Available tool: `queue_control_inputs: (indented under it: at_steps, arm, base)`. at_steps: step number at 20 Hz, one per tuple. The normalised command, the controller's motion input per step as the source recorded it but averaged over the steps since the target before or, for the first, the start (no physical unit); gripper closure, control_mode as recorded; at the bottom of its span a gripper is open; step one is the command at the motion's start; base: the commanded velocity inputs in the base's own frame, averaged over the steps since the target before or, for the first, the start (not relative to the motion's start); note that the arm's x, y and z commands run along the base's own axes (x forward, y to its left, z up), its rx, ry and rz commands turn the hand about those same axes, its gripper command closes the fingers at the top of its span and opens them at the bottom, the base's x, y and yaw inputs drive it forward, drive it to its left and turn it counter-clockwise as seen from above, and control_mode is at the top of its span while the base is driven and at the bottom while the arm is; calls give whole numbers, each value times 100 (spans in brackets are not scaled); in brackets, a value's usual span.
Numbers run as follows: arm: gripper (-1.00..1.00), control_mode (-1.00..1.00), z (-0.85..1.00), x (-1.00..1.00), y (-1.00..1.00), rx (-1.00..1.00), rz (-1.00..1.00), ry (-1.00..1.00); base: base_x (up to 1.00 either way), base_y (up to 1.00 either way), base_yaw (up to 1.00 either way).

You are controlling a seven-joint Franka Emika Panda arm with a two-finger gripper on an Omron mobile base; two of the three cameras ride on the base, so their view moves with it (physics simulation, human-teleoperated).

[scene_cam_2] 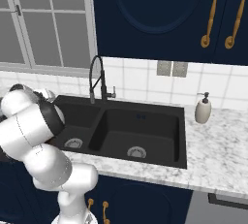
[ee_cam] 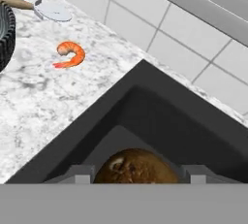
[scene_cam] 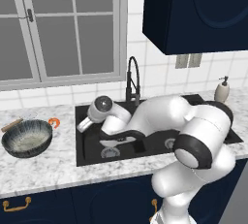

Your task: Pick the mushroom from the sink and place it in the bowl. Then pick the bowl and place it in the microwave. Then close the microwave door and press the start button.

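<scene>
Hand view: mushroom point(ee_cam: 134, 167) btwn gripper point(ee_cam: 140, 173) tips, bottom cut off; grip unclear.

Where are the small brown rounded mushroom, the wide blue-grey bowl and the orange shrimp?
small brown rounded mushroom point(ee_cam: 134, 168): hand view, on its top.
wide blue-grey bowl point(scene_cam: 27, 138): left base view, on its pale inside.
orange shrimp point(ee_cam: 71, 54): hand view, on its curled body.

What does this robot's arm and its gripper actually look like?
The arm is made of smooth, glossy white rounded shells with dark bands at the joints, and no loose cables show. The gripper ends in two small grey, blocky finger tips.
</scene>
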Motion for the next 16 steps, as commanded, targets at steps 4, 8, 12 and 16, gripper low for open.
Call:
queue_control_inputs:
  at_steps: [4,8,12,16]
  arm:
    - [100,-100,100,-41,21,9,10,9]
    - [100,-100,100,-47,13,8,8,10]
    - [100,-100,98,-36,19,0,6,16]
    - [100,-100,47,-37,19,10,0,25]
  base:
    - [0,0,0]
    - [0,0,0]
    - [0,0,0]
    - [0,0,0]
